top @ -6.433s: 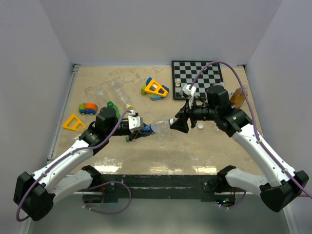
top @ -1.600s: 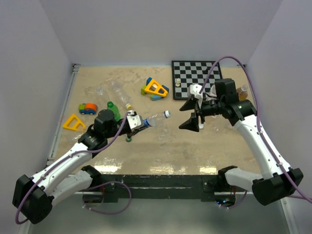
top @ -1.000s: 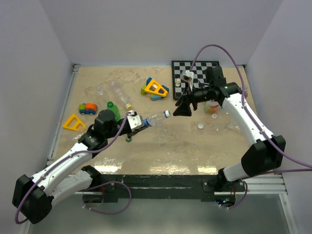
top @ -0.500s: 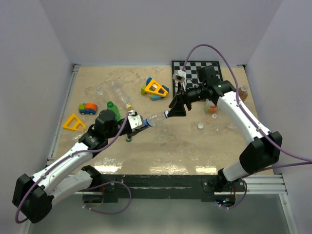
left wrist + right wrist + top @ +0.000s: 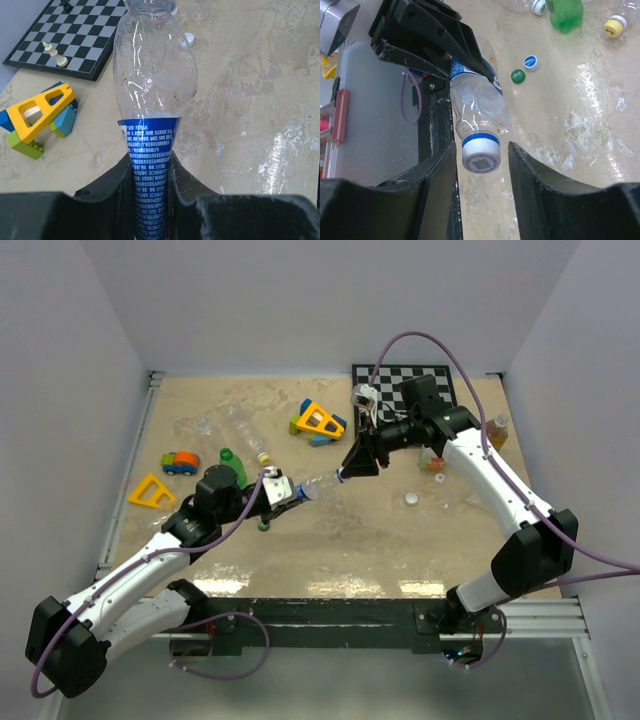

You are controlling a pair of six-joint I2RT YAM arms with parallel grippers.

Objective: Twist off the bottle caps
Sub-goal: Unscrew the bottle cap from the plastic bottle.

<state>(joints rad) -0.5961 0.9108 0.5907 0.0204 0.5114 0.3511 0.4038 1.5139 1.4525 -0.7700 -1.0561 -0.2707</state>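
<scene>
The left gripper (image 5: 150, 167) is clenching the blue-labelled lower body of a clear bottle (image 5: 155, 75), holding it off the sandy table (image 5: 330, 550) with the neck pointing toward the right arm. The right gripper (image 5: 481, 149) is bracketing the white-and-blue cap (image 5: 481, 156) on that neck, with one finger on each side. In the right wrist view a thin sliver of gap is showing between the cap and each finger, so the jaws are standing released rather than pinching it. The cap is sitting on the bottle's mouth, in the air over the middle of the table, between the two grippers. Whether it is screwed tight is not something the views are showing. A green cap (image 5: 518, 76) and a blue-topped cap (image 5: 531, 62) are lying loose, just beside each other, on the table under the bottle. A white cap (image 5: 411, 499) is lying alone near the right arm. A green bottle (image 5: 229, 460) is sitting by the left arm, with a yellow cap (image 5: 614, 25) near it. At the far side a chessboard (image 5: 405, 385) is carrying a pale chess piece (image 5: 55, 54), and bright toy blocks (image 5: 318, 422) are resting just left of the board
</scene>
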